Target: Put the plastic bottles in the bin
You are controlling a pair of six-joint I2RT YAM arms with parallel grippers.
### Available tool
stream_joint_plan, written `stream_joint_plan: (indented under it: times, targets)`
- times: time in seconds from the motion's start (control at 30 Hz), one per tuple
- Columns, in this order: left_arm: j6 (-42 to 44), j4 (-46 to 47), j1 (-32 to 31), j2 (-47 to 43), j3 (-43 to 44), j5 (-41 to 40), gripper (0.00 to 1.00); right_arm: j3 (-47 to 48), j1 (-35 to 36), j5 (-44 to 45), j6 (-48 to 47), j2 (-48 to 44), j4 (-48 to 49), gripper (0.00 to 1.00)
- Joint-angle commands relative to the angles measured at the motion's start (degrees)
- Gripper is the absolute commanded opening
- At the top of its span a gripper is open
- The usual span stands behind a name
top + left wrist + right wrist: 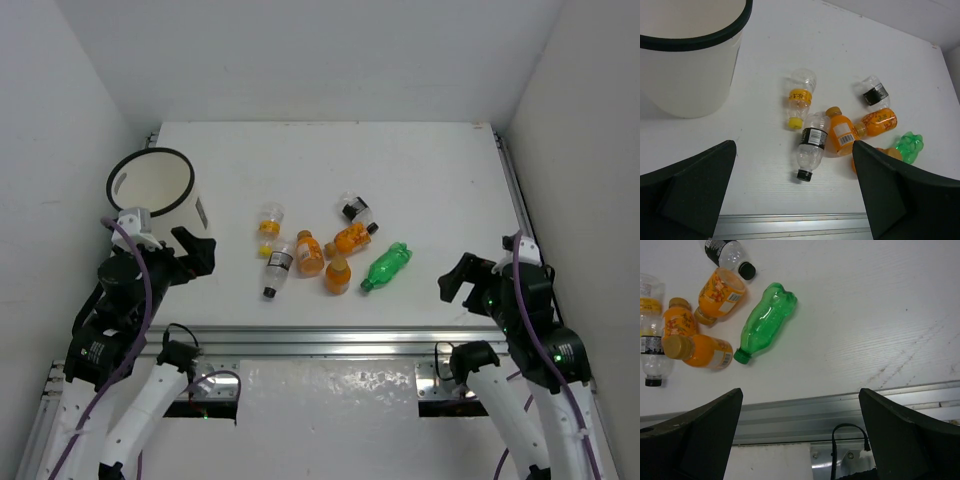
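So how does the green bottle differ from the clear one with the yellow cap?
The green bottle is green all over, cap included, with no label showing; the clear bottle has a yellow cap and yellow band. The green bottle lies at the cluster's right end, the clear bottle at its left, nearer the bin. Both lie on their sides, untouched.

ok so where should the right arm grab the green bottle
Across the middle of its body, coming straight down from above. The green bottle lies flat on its side with bare table along its right side, so the open right gripper can straddle it crosswise. Avoid the cap end: an orange bottle lies close beside it there and would likely crowd a finger.
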Motion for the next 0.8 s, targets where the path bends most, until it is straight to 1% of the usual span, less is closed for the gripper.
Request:
stream_joint_plan:
  times: [0.0, 0.07, 0.1, 0.13, 0.2, 0.23, 0.27, 0.37, 0.4, 0.47, 0.5, 0.53, 0.57, 0.6, 0.67, 0.7, 0.77]
  targets:
    - [-0.7, 0.87, -0.11, 0.14, 2.13, -0.88, 1.0, -1.4, -0.21, -1.85, 1.81, -0.48, 4.01, 0.99]
    - [-0.7, 0.87, -0.11, -0.03, 2.13, -0.97, 1.0, -2.98, -0.21, -4.39, 3.12, -1.53, 6.74, 0.99]
    - [-0.78, 0.96, -0.11, -0.03, 2.05, -1.06, 1.0, -3.95, -0.21, -7.54, 4.0, -1.98, 11.02, 0.99]
    - [-0.87, 0.96, -0.11, -0.03, 2.05, -1.23, 1.0, -6.48, -0.21, -8.44, 6.01, -1.81, 13.23, 0.99]
    - [-0.96, 1.22, -0.2, 0.14, 1.96, -1.58, 1.0, -7.82, -0.13, -12.21, 8.48, 0.82, 17.54, 0.99]
    - [-0.96, 1.31, -0.11, 0.32, 1.87, -1.84, 1.0, -8.87, -0.21, -12.57, 9.71, 2.83, 18.61, 0.99]
    - [-0.96, 1.48, -0.11, 0.67, 1.78, -2.02, 1.0, -9.4, -0.21, -12.32, 13.55, 7.29, 19.31, 0.99]
    - [-1.22, 1.92, -0.11, 1.81, 1.69, -2.46, 1.0, -11.95, -0.21, -10.65, 21.75, 14.43, 23.97, 0.99]
    - [-1.22, 1.84, -0.02, 2.07, 1.69, -2.29, 1.0, -12.56, 0.31, -10.47, 23.16, 18.89, 27.46, 0.99]
    - [-1.14, 1.84, -0.02, 2.25, 1.69, -2.02, 1.0, -12.49, 1.97, -6.54, 25.79, 23.57, 30.21, 0.99]
    - [-1.14, 1.92, -0.02, 2.08, 1.69, -2.11, 1.0, -11.0, 4.59, -3.47, 26.24, 28.56, 30.48, 0.99]
    - [-1.14, 2.01, -0.02, 1.64, 1.69, -2.11, 1.0, -10.03, 5.49, 0.83, 27.12, 31.3, 30.31, 0.99]
    - [-1.14, 2.01, -0.02, 1.64, 1.61, -2.11, 1.0, -9.33, 6.63, 0.78, 27.04, 33.94, 31.35, 0.99]
    - [-1.14, 2.01, -0.02, 1.46, 1.61, -2.2, 1.0, -8.88, 7.25, 0.08, 27.04, 38.84, 32.23, 0.99]
    - [-1.14, 2.01, -0.02, 1.28, 1.61, -2.2, 1.0, -8.18, 9.27, 1.21, 29.14, 43.09, 33.9, 0.99]
    - [-1.14, 2.01, -0.02, 1.37, 1.61, -2.37, 1.0, -8.18, 11.45, 2.0, 29.84, 46.59, 34.52, 0.99]
    - [-1.22, 2.01, -0.02, 1.72, 1.61, -2.29, 1.0, -8.88, 14.01, 3.94, 32.3, 49.42, 37.4, 0.99]
